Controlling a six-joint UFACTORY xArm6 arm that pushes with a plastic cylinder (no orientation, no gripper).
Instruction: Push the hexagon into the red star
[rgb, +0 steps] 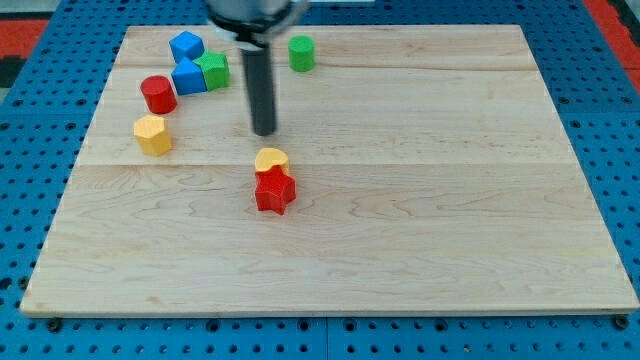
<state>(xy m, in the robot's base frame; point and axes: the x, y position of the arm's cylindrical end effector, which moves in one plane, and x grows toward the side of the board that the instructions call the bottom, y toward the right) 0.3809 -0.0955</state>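
Observation:
The red star (275, 192) lies near the middle of the wooden board (450, 200). A small yellow rounded block (271, 160) touches its upper edge. The yellow hexagon (153, 134) sits at the view's left, well apart from the star. My tip (264, 132) rests on the board just above the yellow rounded block, with a small gap between them, and to the right of the hexagon.
At the view's upper left stand a red cylinder (157, 94), two blue blocks (186, 46) (188, 77) and a green block (213, 71) touching the lower blue one. A green cylinder (302, 53) stands near the top edge.

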